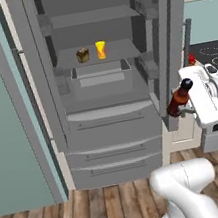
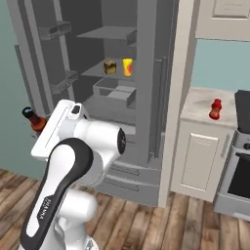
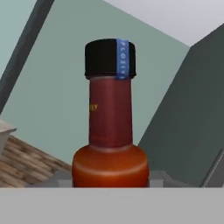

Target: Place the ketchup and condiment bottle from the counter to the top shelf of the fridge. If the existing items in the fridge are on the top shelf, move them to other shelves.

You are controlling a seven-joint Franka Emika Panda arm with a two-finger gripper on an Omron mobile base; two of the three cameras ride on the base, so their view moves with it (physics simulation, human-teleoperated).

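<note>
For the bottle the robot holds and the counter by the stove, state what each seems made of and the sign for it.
The condiment bottle: likely glass or glossy plastic, from its smooth translucent red-brown body; the matte black cap looks plastic. The counter: probably polished stone, from its pale beige marbled surface. Both are rendered, so it's a guess.

- The left base view looks forward and down from behind the arm, facing the open fridge (image 1: 101, 82) nearly head-on.
- The right base view faces the same fridge (image 2: 127, 73) obliquely, taking in the counter (image 2: 207, 110) at right.
- The hand view sits very near the condiment bottle (image 3: 110, 131), seeing it side-on.
</note>
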